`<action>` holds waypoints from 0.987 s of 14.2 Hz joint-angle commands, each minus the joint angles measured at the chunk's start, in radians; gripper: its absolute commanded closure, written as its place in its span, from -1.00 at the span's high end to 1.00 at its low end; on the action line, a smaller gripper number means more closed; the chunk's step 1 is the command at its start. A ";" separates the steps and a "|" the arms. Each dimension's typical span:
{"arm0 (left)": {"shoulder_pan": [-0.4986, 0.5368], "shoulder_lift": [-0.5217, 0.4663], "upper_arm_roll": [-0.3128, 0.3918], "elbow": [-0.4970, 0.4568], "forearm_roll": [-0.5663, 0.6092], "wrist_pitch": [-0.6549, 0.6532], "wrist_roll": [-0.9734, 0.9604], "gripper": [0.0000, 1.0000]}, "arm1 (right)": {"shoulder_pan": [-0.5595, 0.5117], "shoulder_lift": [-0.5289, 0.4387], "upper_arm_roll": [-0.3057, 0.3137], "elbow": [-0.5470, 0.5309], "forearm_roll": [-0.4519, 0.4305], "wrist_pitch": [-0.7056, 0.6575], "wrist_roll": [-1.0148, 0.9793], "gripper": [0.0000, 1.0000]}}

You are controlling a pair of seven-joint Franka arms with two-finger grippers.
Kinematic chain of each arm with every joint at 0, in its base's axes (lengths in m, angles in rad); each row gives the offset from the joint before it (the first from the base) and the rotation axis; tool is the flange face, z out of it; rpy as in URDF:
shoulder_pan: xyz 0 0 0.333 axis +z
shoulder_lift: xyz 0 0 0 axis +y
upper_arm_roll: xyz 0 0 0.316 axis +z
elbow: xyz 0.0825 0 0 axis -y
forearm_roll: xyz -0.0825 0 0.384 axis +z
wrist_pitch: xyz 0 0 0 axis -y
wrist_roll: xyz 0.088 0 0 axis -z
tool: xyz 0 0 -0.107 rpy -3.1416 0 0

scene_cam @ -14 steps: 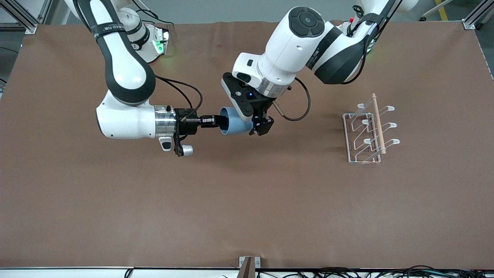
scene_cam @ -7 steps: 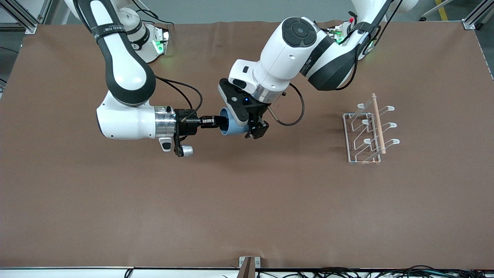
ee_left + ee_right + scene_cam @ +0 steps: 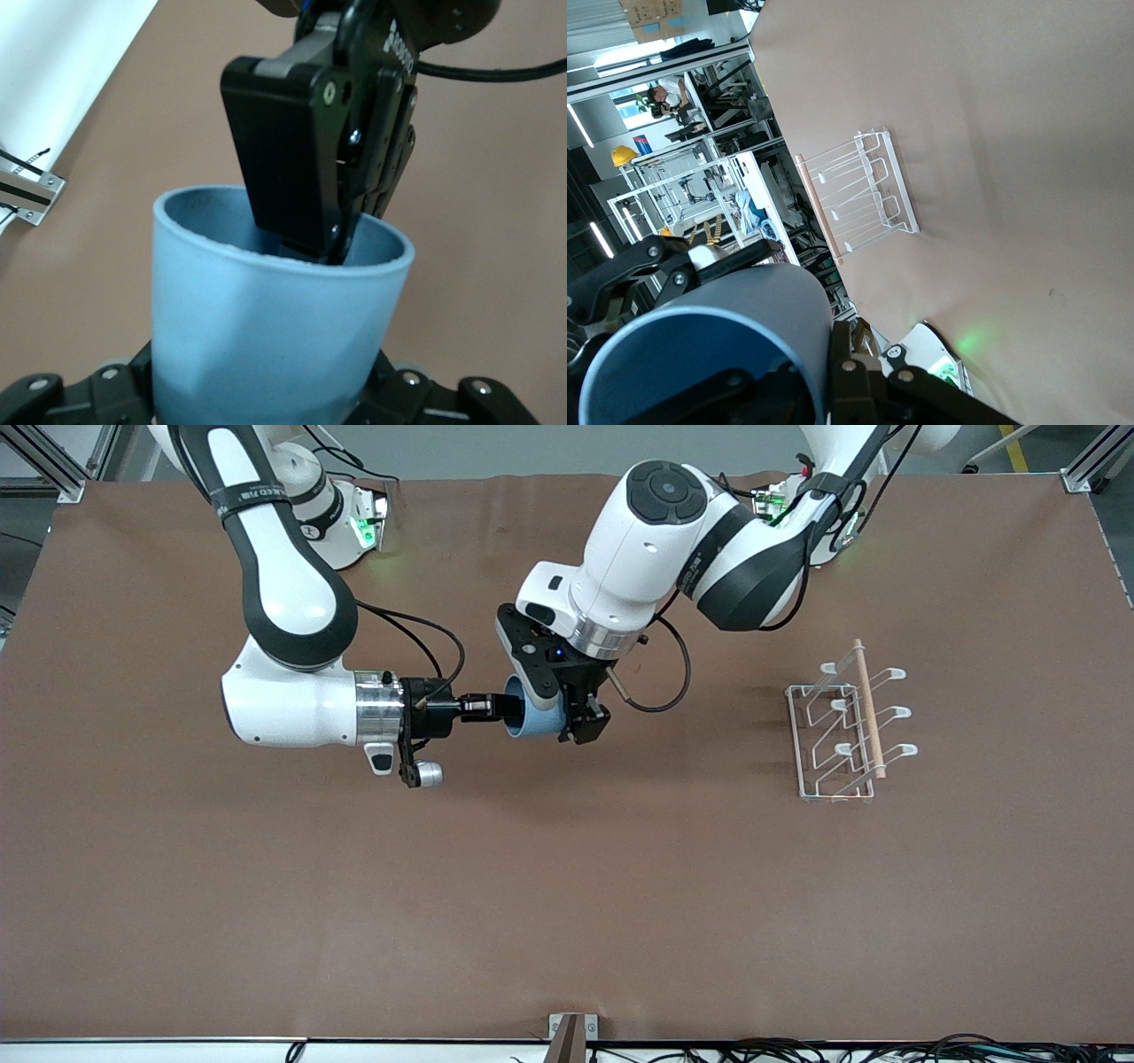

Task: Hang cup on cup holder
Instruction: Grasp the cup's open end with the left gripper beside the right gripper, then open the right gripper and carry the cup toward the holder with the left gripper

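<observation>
Brown paper covers the table (image 3: 266, 921), bare around the arms. At mid-table, the right gripper (image 3: 496, 708) reaches in level from nine o'clock and is clamped on the rim of the cup (image 3: 530, 724), one finger (image 3: 288, 168) inside its mouth, holding it on its side in the air. From twelve o'clock the left gripper (image 3: 580, 722) has come closer over the cup, fingers spread either side. Out at three o'clock stands the cup holder (image 3: 842, 731), well apart and unobstructed.
</observation>
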 commanded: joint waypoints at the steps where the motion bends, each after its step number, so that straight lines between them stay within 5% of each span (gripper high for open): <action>1: 0.015 -0.001 0.014 0.021 0.072 -0.075 -0.002 -0.44 | -0.003 -0.001 0.000 0.001 0.009 -0.024 0.004 1.00; 8: 0.037 -0.035 0.032 0.021 0.173 -0.272 -0.002 -0.43 | -0.005 -0.043 -0.075 -0.094 -0.126 -0.018 0.007 1.00; 14: 0.058 -0.035 0.032 0.021 0.418 -0.572 0.001 -0.41 | -0.005 -0.092 -0.212 -0.156 -0.619 -0.026 0.007 1.00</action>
